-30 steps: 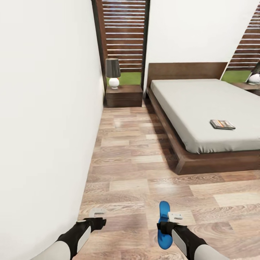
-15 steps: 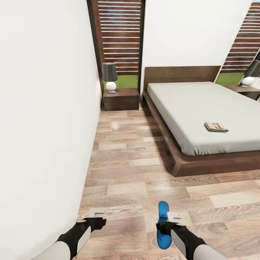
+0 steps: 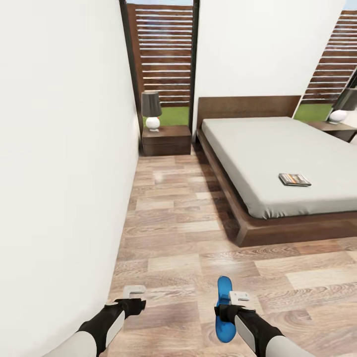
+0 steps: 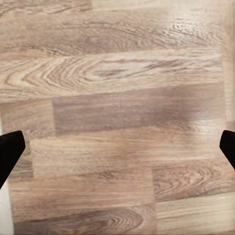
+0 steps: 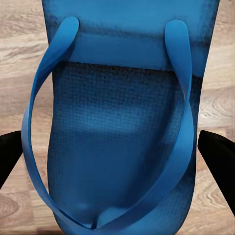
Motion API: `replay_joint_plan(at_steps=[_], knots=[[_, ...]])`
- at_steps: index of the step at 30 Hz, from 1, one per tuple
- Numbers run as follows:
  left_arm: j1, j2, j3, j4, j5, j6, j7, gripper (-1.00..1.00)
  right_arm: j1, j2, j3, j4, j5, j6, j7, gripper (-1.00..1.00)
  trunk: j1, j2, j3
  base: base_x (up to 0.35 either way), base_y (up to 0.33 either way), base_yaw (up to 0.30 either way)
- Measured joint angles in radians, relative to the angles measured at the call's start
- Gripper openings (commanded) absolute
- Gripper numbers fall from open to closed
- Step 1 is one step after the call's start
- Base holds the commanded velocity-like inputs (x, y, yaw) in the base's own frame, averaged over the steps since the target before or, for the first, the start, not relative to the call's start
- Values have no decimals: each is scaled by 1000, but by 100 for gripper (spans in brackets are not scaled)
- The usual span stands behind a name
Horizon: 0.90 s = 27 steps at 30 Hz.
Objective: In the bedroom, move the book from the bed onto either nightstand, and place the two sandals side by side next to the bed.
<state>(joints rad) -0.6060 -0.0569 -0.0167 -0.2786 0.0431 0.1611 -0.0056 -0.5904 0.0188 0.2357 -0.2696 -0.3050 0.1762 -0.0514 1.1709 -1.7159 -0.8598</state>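
1. One blue sandal [image 3: 224, 308] is showing, sole long and narrow, held off the floor in the right gripper [image 3: 237, 297]. In the right wrist view the sandal [image 5: 120, 122] is showing a textured blue footbed and two blue straps meeting in a V at the toe post.
2. The right gripper's two dark fingertips [image 5: 219, 156] are closed on either side of the sandal, gripping it. So it is carrying the sandal.
3. One book [image 3: 294, 179] is lying flat on the bed [image 3: 277, 148], near the bed's foot edge. It is thin with a dark cover and an orange band.
4. One bed is showing, with a pale mattress, a dark brown frame and a low headboard against the far wall.
5. Two nightstands are showing: one nightstand [image 3: 166, 140] between the left wall and the bed, and a second nightstand [image 3: 342, 130] at the bed's far side, partly cut off.
6. Two lamps are standing there, one lamp [image 3: 151, 110] on the near-wall nightstand and another lamp [image 3: 342, 106] on the far one, each with a dark shade and a white round base.
7. The left gripper [image 3: 133, 293] is hanging over bare wood-plank floor [image 3: 178, 223], fingers [image 4: 10, 152] wide apart, holding nothing.
8. Two slatted windows [image 3: 163, 54] are flanking the headboard wall.
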Motion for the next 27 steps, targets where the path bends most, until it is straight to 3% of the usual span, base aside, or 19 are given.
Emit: replay_joint_plan(at_steps=[27], knots=[[0, -1, -1, 0, 0, -12, 0, 100, 0, -3, 0, 0, 2, 0, 0, -100, -104, 189, 100, 0, 0, 0]])
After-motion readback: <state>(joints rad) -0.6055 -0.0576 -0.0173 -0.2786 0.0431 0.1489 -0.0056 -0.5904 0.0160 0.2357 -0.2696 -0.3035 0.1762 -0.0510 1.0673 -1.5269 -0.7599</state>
